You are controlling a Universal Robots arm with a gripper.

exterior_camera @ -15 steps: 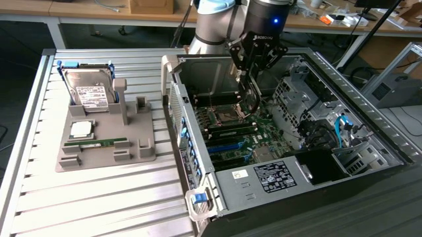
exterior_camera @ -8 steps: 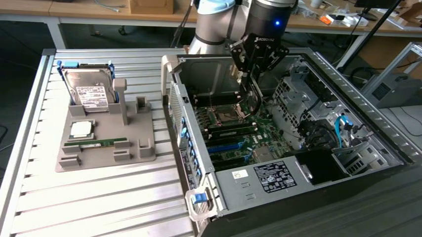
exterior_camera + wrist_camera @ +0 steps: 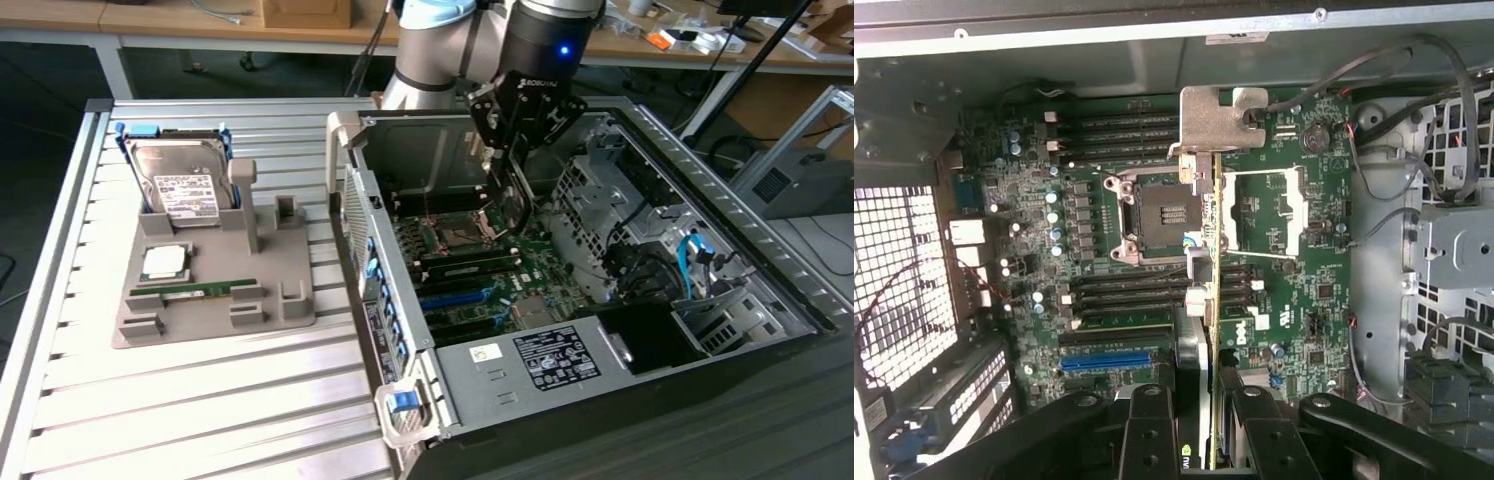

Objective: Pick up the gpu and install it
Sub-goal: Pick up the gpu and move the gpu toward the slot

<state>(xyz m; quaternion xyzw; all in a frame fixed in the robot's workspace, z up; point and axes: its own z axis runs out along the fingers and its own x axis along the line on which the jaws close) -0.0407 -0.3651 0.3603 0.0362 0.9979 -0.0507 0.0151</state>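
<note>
The gpu (image 3: 1211,260) is a thin green card seen edge-on in the wrist view, with its silver bracket (image 3: 1216,122) at the far end. My gripper (image 3: 1199,405) is shut on the card's near end, one black finger (image 3: 1150,420) on each side. In the exterior view my gripper (image 3: 507,150) is inside the open computer case (image 3: 400,300). There the gpu (image 3: 509,205) hangs below it, just above the motherboard (image 3: 494,270). I cannot tell whether the card touches the board.
The blue slot (image 3: 1104,361) and black slots lie on the motherboard beside the card. The drive cage and cables (image 3: 667,260) fill the case's side at the exterior view's right. A grey fixture (image 3: 267,300) outside the case holds a hard drive (image 3: 180,185), a CPU (image 3: 164,262) and a RAM stick (image 3: 194,287).
</note>
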